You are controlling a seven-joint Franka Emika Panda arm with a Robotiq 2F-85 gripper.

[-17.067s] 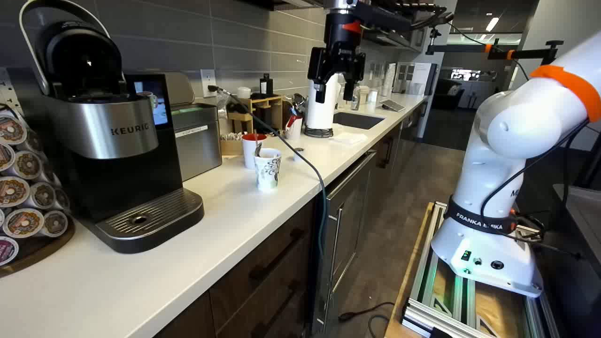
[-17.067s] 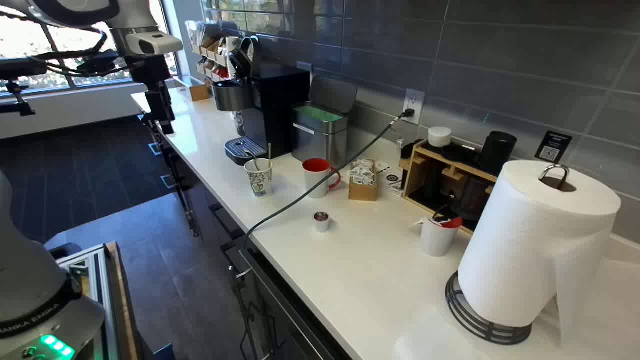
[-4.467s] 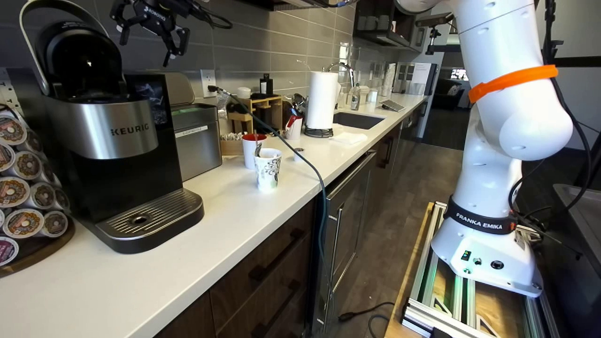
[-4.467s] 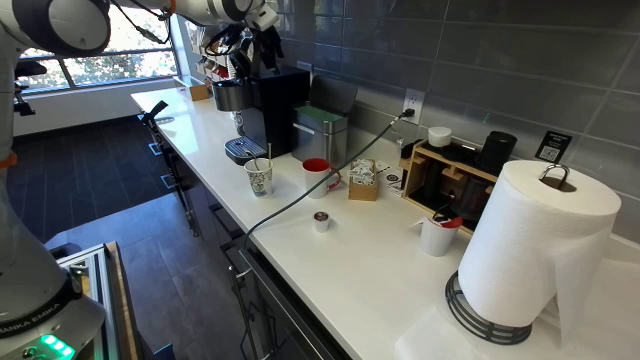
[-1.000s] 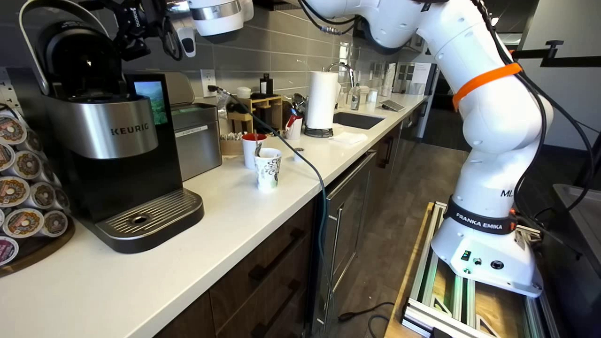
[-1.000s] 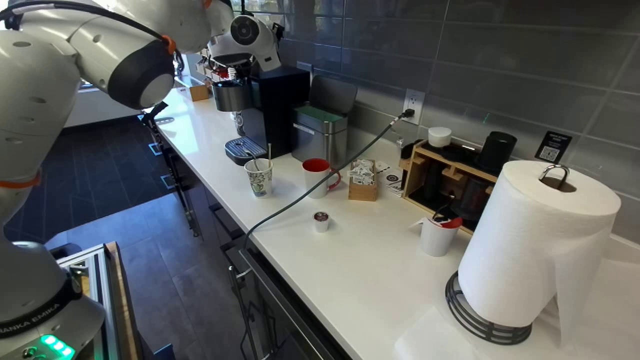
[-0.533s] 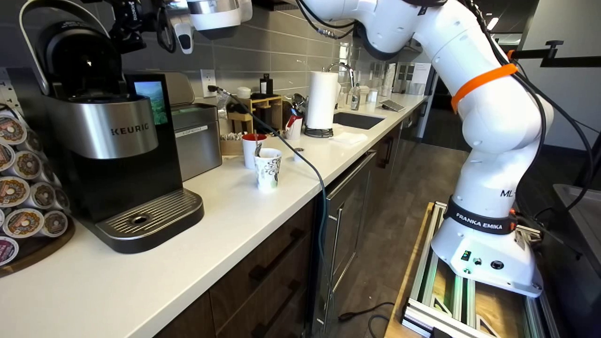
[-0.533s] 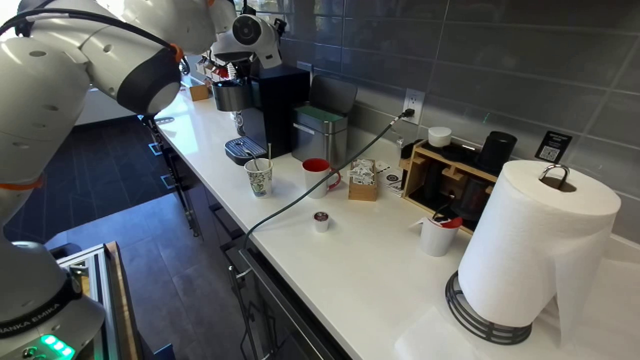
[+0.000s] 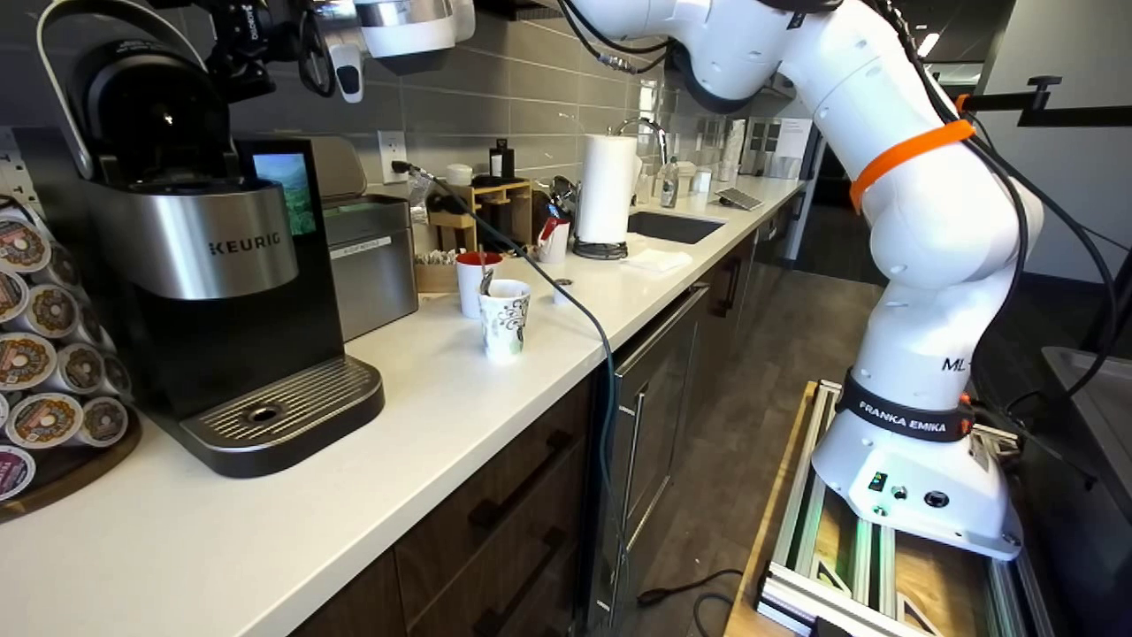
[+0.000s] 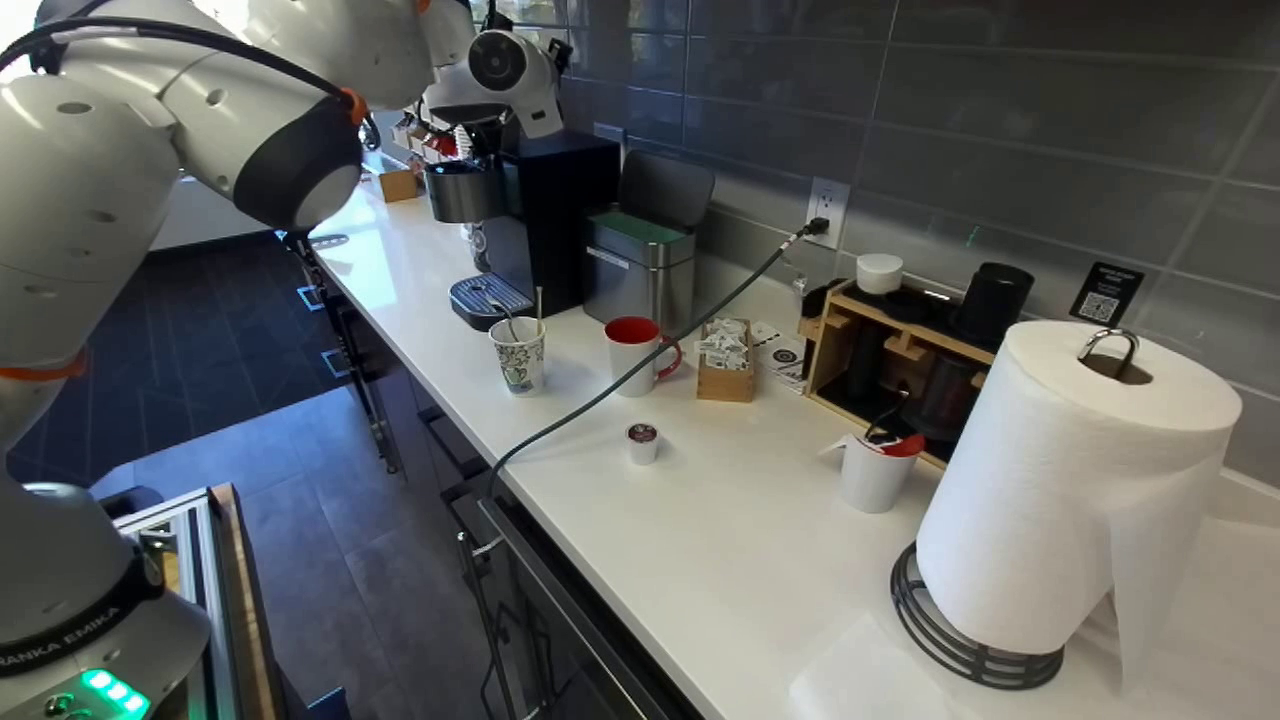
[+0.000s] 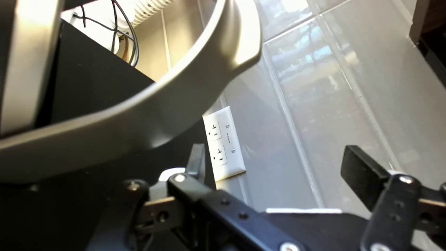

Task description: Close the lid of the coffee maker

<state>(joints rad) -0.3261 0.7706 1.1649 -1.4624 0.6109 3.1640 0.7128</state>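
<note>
The coffee maker (image 9: 199, 243) stands on the counter, its silver band lettered KEURIG; it also shows in an exterior view (image 10: 565, 200). Its glossy black lid (image 9: 157, 97) is raised, with a curved silver handle (image 9: 67, 119). The handle fills the upper left of the wrist view (image 11: 132, 118), close to the camera. My gripper (image 9: 239, 71) is beside and behind the raised lid. In the wrist view my gripper (image 11: 278, 167) is wide open, nothing between its fingers. Whether it touches the lid cannot be told. In an exterior view the arm hides the lid and fingers.
A metal bin (image 9: 371, 257) with its lid up stands beside the machine. A rack of coffee pods (image 9: 53, 354) is on the other side. A patterned paper cup (image 9: 504, 318), a mug (image 10: 630, 360) and a cable (image 9: 566, 296) are on the counter. A tiled wall (image 11: 299, 122) is behind.
The arm has swung from farther down the counter to above the machine, then lowered and turned beside the lid. In the last half second almost nothing moved. The lid stays raised.
</note>
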